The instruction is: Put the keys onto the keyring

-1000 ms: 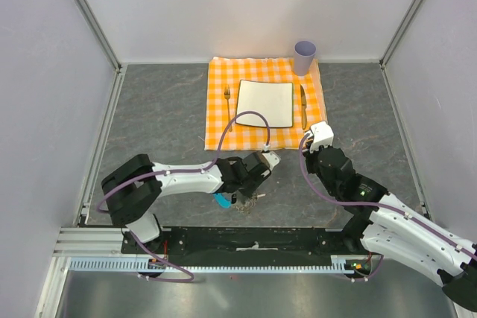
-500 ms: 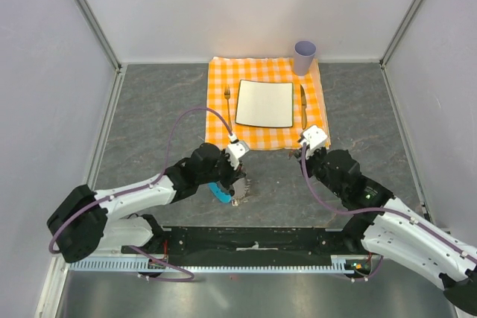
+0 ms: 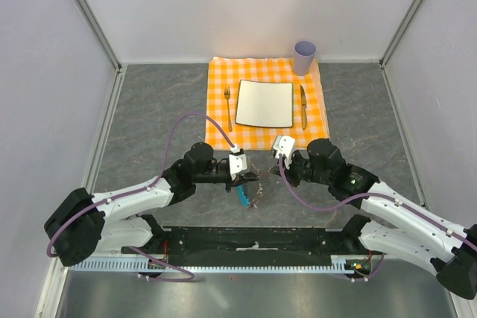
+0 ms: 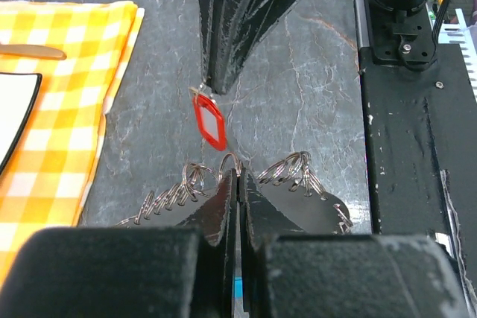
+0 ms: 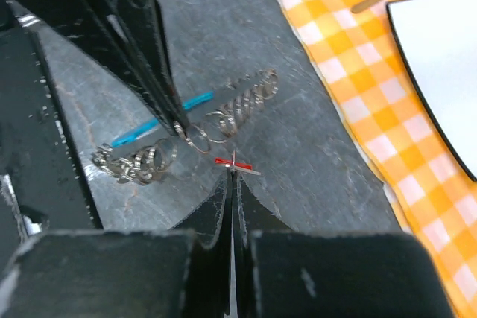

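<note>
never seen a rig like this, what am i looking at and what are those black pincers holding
Two robot arms are bolted at the near edge of a grey table. One picture looks down from above; the other two come from a camera on each wrist, so the black fingers at the bottom are that arm's own. The left end effector is shut on the keyring, a chain of silvery loops with a blue tab. The right end effector is shut on a small red key tag. Further back lie a checked cloth, plate, fork, knife and cup.
</note>
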